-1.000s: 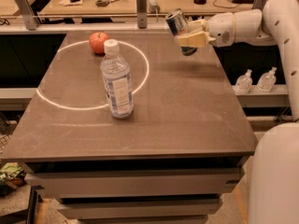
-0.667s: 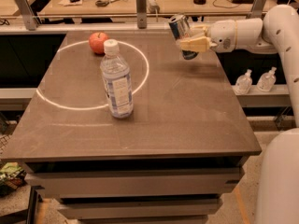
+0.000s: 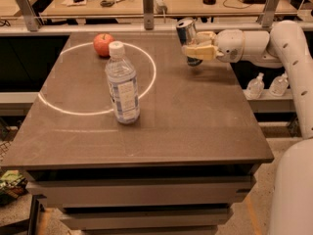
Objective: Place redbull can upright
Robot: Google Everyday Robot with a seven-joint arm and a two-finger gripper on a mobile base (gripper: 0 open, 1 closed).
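The redbull can [image 3: 186,32] is a slim silver-and-blue can with a shiny top, held nearly upright and slightly tilted at the far right of the table. My gripper [image 3: 196,47] is shut on the can, gripping it from the right side; its fingers cover the can's lower half. The can's base is just above or touching the table surface; I cannot tell which.
A clear water bottle [image 3: 122,84] with a white cap stands mid-table at the near edge of a white circle. A red apple [image 3: 103,44] sits at the far edge of the circle. The brown table [image 3: 195,121] has a rail behind it. Small bottles [image 3: 266,85] stand on a shelf at right.
The gripper with the can has shifted slightly down and the can has turned more upright.
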